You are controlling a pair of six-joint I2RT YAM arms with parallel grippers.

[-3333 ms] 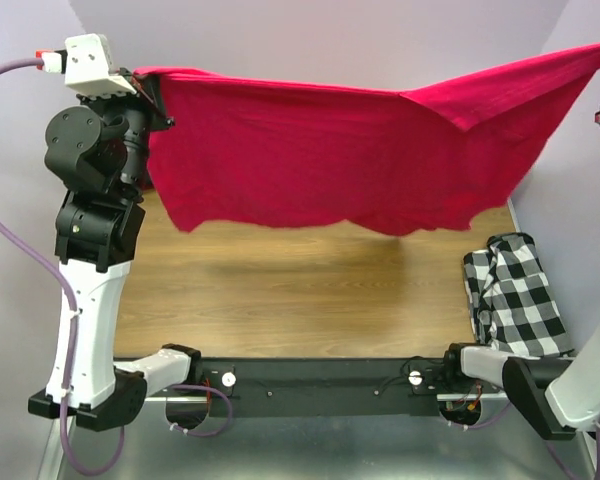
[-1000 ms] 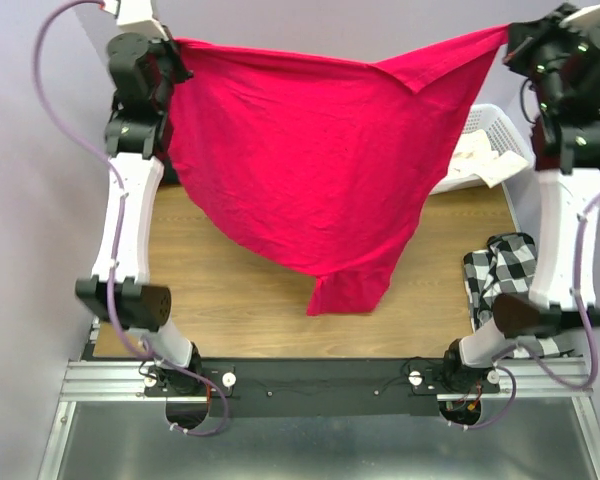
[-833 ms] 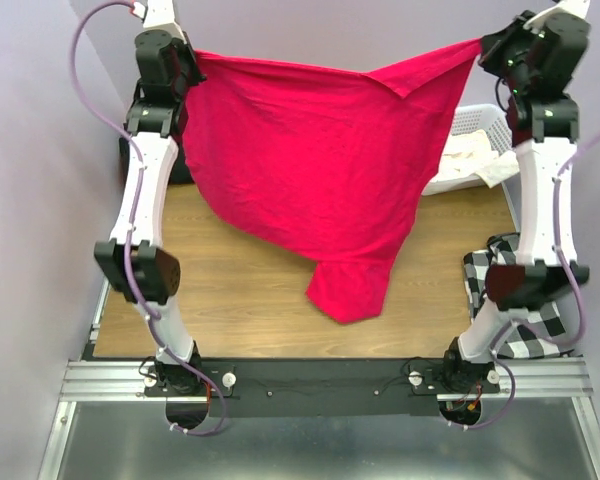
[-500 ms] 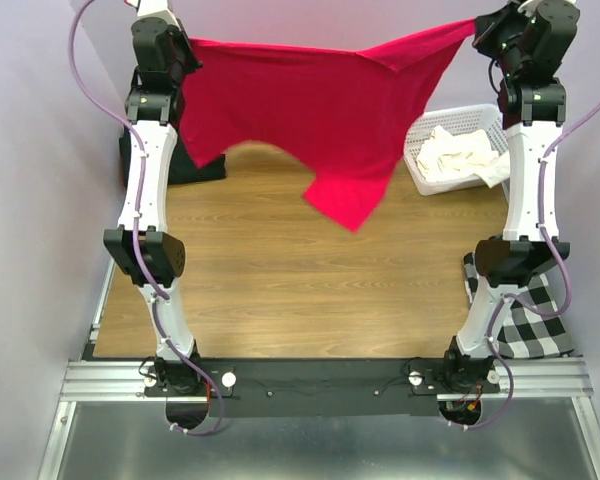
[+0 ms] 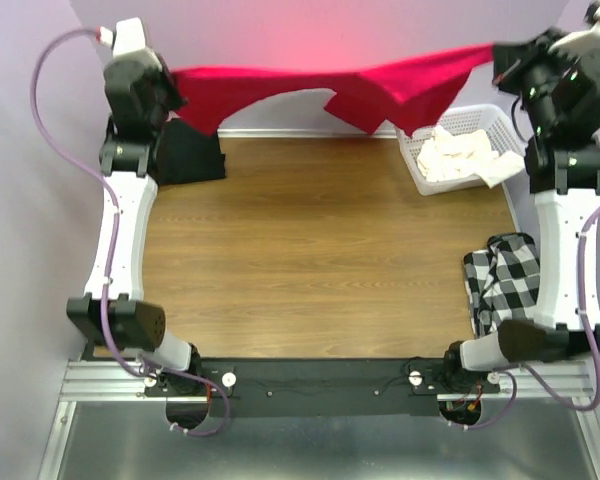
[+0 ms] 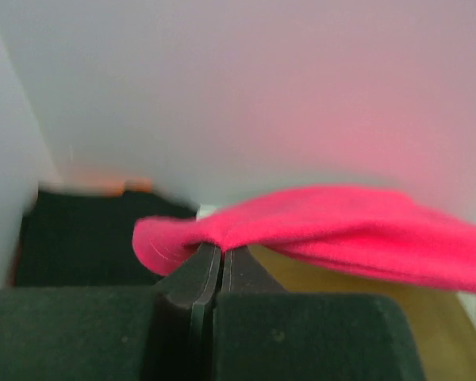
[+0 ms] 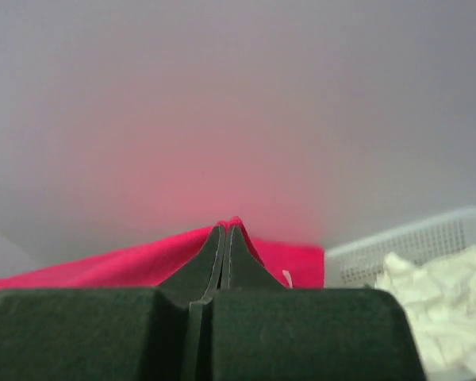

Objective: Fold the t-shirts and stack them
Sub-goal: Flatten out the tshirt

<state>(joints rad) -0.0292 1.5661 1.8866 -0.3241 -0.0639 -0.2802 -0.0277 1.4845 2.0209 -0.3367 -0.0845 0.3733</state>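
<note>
The crimson-red t-shirt (image 5: 380, 85) hangs stretched between both grippers, high at the far wall. My left gripper (image 5: 172, 90) is shut on its left corner, seen in the left wrist view (image 6: 218, 248) with the red t-shirt (image 6: 341, 230) draped over the tips. My right gripper (image 5: 500, 60) is shut on its right corner, also in the right wrist view (image 7: 226, 230) with the red t-shirt (image 7: 127, 262) behind the tips. The black t-shirt (image 5: 190, 155) lies at the far left (image 6: 79, 238). The cream-white t-shirt (image 5: 460, 155) sits crumpled in the basket (image 7: 444, 302).
A white lattice basket (image 5: 480, 120) stands at the far right by the wall. A black-and-white checked cloth (image 5: 500, 280) lies at the right edge of the wooden table (image 5: 320, 260). Grey walls close in at the left, back and right.
Both arms swung the red t-shirt away toward the far wall. Its hanging lower part has moved back from over the table and now hangs near the wall.
</note>
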